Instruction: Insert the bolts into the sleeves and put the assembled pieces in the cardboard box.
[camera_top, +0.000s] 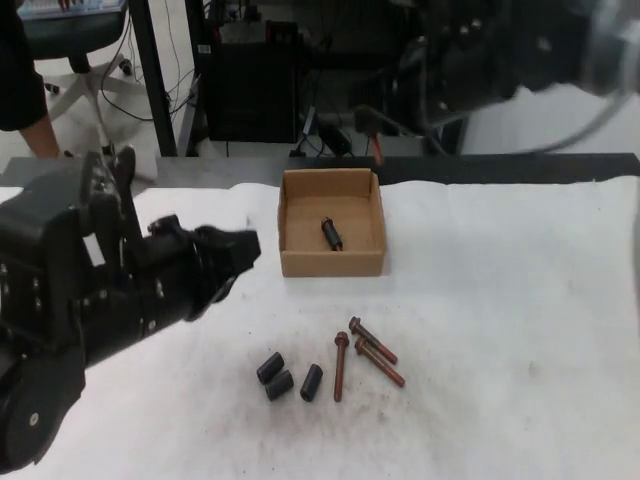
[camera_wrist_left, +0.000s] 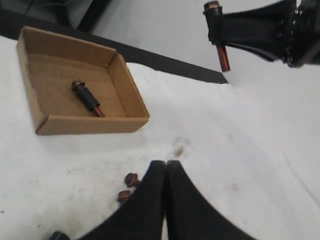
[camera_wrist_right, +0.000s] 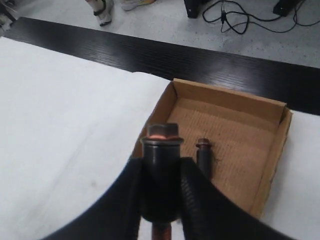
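Three loose bolts (camera_top: 340, 367) and three black sleeves (camera_top: 279, 385) lie on the white cloth (camera_top: 500, 400) in the high view. They are near the cardboard box (camera_top: 332, 263), which holds one assembled piece (camera_top: 331, 234).

Left wrist view: I see the left gripper (camera_wrist_left: 166, 165) pressed together and empty, above the cloth.

Right wrist view: the right gripper (camera_wrist_right: 161, 170) clamps a second piece (camera_wrist_right: 160, 145), a copper-coloured hex-head bolt through a dark sleeve, held head up in the air.

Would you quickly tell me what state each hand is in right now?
Left hand: closed, holding nothing.
Right hand: closed on a bolt fitted in a sleeve.
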